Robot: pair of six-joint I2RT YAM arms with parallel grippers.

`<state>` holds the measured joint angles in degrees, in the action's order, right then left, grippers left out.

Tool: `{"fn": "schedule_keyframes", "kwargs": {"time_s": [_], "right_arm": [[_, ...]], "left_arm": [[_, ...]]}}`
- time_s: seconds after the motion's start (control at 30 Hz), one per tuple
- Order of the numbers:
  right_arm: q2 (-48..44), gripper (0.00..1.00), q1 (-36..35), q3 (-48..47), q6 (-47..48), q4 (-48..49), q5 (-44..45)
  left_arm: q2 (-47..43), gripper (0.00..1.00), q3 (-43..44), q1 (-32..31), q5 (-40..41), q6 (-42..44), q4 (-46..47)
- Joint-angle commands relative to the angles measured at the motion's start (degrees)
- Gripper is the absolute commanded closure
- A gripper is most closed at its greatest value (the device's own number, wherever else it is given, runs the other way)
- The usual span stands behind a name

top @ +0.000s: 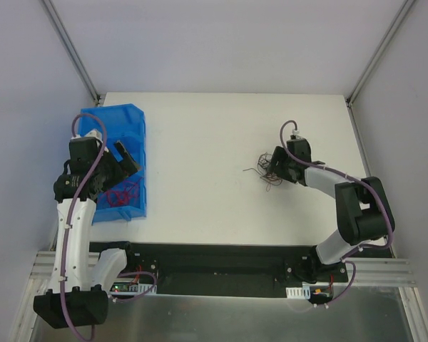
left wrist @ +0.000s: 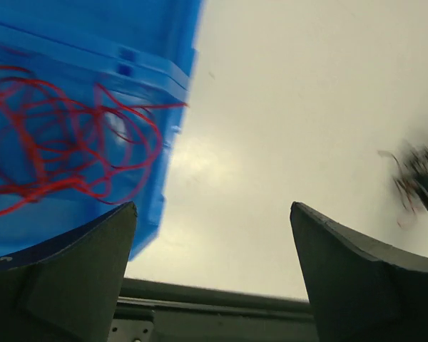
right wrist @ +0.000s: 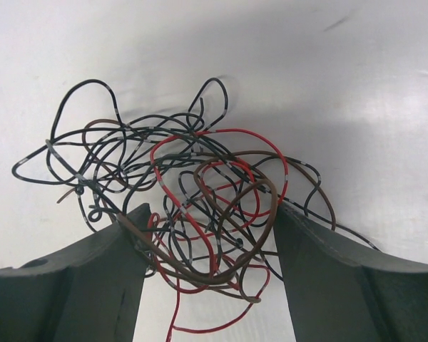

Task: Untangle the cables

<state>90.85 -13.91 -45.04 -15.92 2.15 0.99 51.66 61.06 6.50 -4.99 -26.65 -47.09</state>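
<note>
Since the right gripper (right wrist: 210, 214) is spread over the tangle (right wrist: 189, 178) (left gripper (left wrist: 212, 210) open, empty), closing could pinch several wires and tighten it

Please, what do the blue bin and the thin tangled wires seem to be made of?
The blue bin looks like moulded plastic, slightly glossy: even colour, ribbed rim, soft highlights. The tangled wires seem thin metal in smooth plastic insulation, black, red and brown: they form stiff loops. The core is not visible, so this is a guess.
</note>
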Motion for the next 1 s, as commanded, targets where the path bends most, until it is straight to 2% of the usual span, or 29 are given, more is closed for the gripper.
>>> {"fn": "schedule_keyframes", "kwargs": {"time_s": [0.0, 0.07, 0.13, 0.23, 0.33, 0.5, 0.7, 0.83, 0.9, 0.93, 0.97], "right_arm": [[3.1, 0.30, -5.1, -3.0, 5.5, -2.4, -7.8], [4.1, 0.30, -8.6, -5.3, 8.5, -2.7, -10.3], [4.9, 0.30, -13.4, -7.8, 12.4, -4.3, -10.0], [5.0, 0.30, -19.7, -10.1, 17.6, -5.1, -10.0], [2.0, 0.29, -21.4, -7.4, 18.5, 1.5, -16.2], [-4.4, 0.23, -21.6, 0.6, 19.1, 13.8, -21.6], [-8.1, 0.22, -21.3, 3.4, 17.1, 17.8, -18.2], [-9.5, 0.24, -19.6, 4.0, 14.0, 15.5, -9.3], [-10.0, 0.28, -16.3, 4.8, 10.2, 13.8, -5.8], [-10.2, 0.31, -13.7, 5.5, 7.8, 13.1, -4.9], [-10.6, 0.33, -11.0, 6.4, 5.8, 12.9, -4.9]], "left_arm": [[-3.2, 0.11, -7.2, 0.0, -25.0, 0.3, 8.0], [-3.5, 0.14, -9.5, -1.7, -26.8, -0.9, 11.1], [-3.5, 0.15, -11.1, -5.7, -24.6, -2.3, 12.8], [-1.7, 0.15, -12.7, -14.9, -20.6, -4.7, 15.8], [2.7, 0.15, -12.8, -25.5, -16.3, -5.3, 17.8], [13.4, 0.21, -11.8, -38.1, -10.5, -7.1, 21.9], [26.8, 0.48, -4.6, -49.6, -5.4, -8.0, 25.3], [32.5, 0.62, -0.2, -57.2, -0.2, -9.0, 27.7], [33.9, 0.64, -0.4, -60.9, 2.8, -11.7, 30.6], [34.7, 0.63, -1.1, -61.7, 2.5, -13.5, 33.3], [35.5, 0.58, -2.1, -62.1, 0.9, -15.6, 36.3]]}}
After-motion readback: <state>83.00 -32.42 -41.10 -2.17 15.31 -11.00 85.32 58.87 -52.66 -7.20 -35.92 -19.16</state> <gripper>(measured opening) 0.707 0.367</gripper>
